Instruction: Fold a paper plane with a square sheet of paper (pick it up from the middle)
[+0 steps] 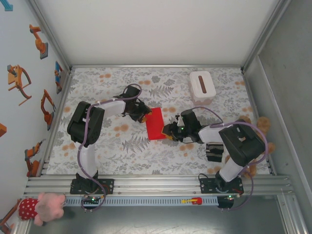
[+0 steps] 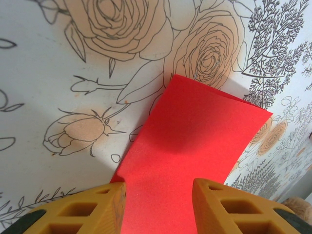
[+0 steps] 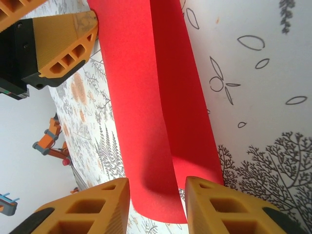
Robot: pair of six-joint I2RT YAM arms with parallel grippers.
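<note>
1. I see the red paper (image 1: 156, 123) lying near the middle of the table (image 1: 161, 156), well apart from the white box (image 1: 202, 85), which stands near the far right corner.
2. The paper is folded over into a long strip. In the right wrist view, one layer (image 3: 180, 122) lies on top of the other.
3. The left gripper (image 1: 141, 113) is at the far left end of the strip, and the right gripper (image 1: 170, 131) is at the near right end.
4. In the left wrist view, the paper (image 2: 190, 136) runs between the two orange fingers (image 2: 92, 209). The jaws stand partly apart and the paper fills the gap. I cannot tell if they really press it.
5. In the right wrist view, the end of the paper curls up between the fingers (image 3: 92, 209) of this gripper. The jaws here are also partly apart, and I cannot tell if they hold it.
6. In the same view, one finger (image 3: 68, 39) of the left gripper touches the other end of the strip.
</note>
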